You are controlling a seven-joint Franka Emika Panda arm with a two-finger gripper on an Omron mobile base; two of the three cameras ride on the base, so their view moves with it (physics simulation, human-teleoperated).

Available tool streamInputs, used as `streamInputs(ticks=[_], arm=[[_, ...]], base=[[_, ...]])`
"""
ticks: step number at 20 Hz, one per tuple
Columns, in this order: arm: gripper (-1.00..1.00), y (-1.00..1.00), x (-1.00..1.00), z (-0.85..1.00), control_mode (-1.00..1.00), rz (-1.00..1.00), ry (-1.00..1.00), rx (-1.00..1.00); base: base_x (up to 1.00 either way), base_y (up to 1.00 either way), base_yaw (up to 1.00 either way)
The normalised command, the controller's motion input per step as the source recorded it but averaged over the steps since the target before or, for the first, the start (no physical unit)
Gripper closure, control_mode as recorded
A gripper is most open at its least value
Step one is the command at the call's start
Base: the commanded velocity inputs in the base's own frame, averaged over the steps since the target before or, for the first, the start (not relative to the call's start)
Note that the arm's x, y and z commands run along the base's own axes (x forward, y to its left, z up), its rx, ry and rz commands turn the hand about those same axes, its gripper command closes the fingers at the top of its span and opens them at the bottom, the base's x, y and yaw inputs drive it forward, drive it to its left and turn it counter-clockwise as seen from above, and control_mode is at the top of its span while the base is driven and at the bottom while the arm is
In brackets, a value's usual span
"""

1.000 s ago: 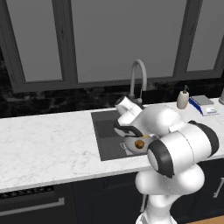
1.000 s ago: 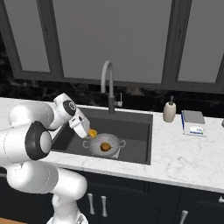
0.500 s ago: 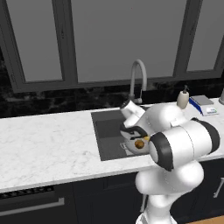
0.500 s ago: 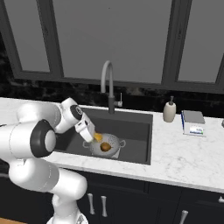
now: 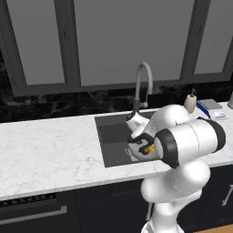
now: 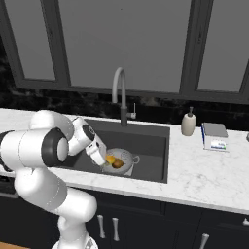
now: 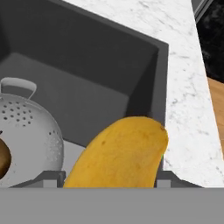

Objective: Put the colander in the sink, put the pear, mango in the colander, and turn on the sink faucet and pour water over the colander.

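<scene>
End effector (image 6: pixel 108 160) clamps mango (image 7: pixel 117 154) | I hold it over colander (image 6: pixel 122 162) rim | pear (image 6: pixel 117 164) inside

colander (image 6: pixel 124 161) in sink (image 6: pixel 151 146), pear (image 6: pixel 117 164) inside, faucet (image 6: pixel 119 95) behind

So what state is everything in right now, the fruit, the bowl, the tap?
mango: held in the pincer, above the colander.
pear: lying inside the colander.
colander: upright on the sink bottom.
sink faucet: no water running.
</scene>
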Motion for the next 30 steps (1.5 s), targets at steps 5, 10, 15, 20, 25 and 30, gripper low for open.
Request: streamInputs(ticks=[5,10,15,20,25,30], arm=[[1.0,0.0,0.21,-0.35,-1.0,0.03,-0.01,0.0],[1.0,0.0,0.39,-0.2,-1.0,0.09,-0.08,0.0],[1.0,0.0,0.43,-0.3,-1.0,0.09,-0.02,0.0],[1.0,0.0,0.49,-0.42,-1.0,0.08,0.0,0.0],[1.0,0.01,0.48,-0.35,-1.0,0.05,0.0,0.0],[1.0,0.04,0.41,-0.38,-1.0,0.04,0.0,0.0]], base=[[0.0,0.0,0.0],[0.0,0.0,0.0],[0.0,0.0,0.0],[0.0,0.0,0.0],[0.0,0.0,0.0],[0.0,0.0,0.0]])
